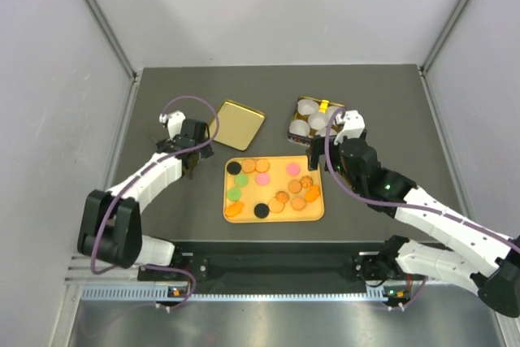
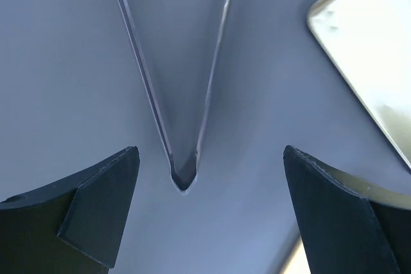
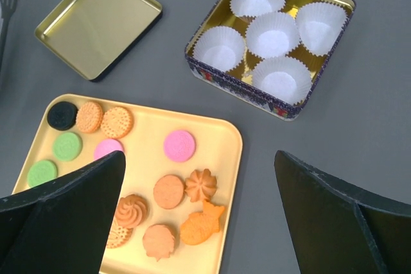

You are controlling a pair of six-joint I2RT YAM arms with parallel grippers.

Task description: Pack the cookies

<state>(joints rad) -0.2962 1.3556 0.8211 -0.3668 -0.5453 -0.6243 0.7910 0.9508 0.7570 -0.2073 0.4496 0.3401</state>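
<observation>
The cookies (image 1: 272,188) lie flat on a yellow tray (image 1: 274,161) at mid-table: orange-brown ones, pink (image 3: 179,145), green (image 3: 67,146) and black (image 3: 62,115) discs, and a fish-shaped one (image 3: 201,222). My right gripper (image 3: 199,158) hangs open above the tray's right edge (image 3: 236,158), holding nothing; from above it (image 1: 325,152) is between tray and tin. My left gripper (image 2: 212,152) (image 1: 191,142) is open and empty, left of the tray, facing the table's far left corner.
An open square tin (image 3: 239,83) with several white paper cups (image 3: 273,31) stands beyond the tray's right end (image 1: 313,118). Its gold lid (image 3: 96,24) lies upturned to the left (image 1: 236,125), just right of my left gripper (image 2: 372,49). Enclosure walls ring the table.
</observation>
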